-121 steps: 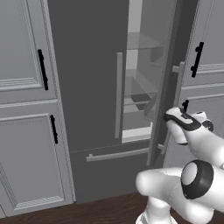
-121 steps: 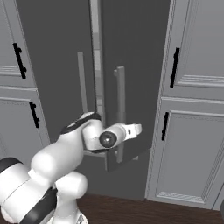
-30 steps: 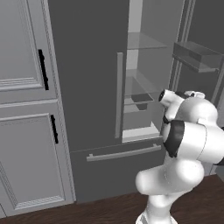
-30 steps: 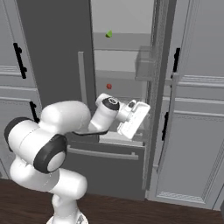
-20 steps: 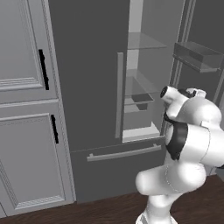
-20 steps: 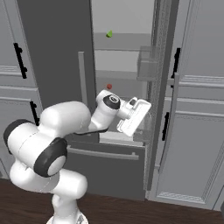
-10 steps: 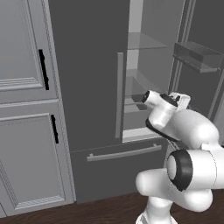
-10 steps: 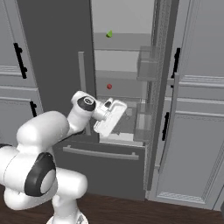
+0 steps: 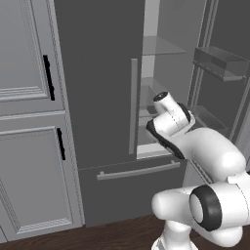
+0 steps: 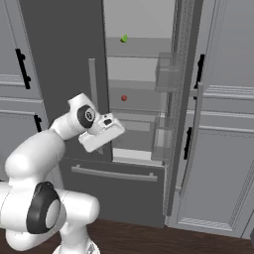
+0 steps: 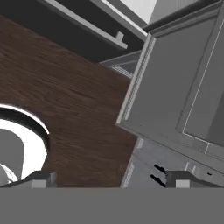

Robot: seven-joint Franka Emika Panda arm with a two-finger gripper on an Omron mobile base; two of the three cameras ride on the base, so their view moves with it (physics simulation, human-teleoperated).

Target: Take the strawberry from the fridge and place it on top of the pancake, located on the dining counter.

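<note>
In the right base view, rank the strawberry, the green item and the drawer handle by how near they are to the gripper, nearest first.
From the gripper:
1. Strawberry, just above it on the middle shelf.
2. Drawer handle, below it across the bottom drawer; in the picture nearly as close as the strawberry, so that order is a close call.
3. Green item, far above on the top shelf.

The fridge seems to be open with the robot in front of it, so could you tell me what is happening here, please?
The white arm is working at the fridge, whose right door stands open while the left one is shut. A strawberry sits on a middle shelf inside, with a small green item on the shelf above. The pincer is open and holds nothing; its camera looks down at the wood floor and the fridge's lower front. The hand is in front of the opening, below the strawberry's shelf, not yet reaching in.
</note>
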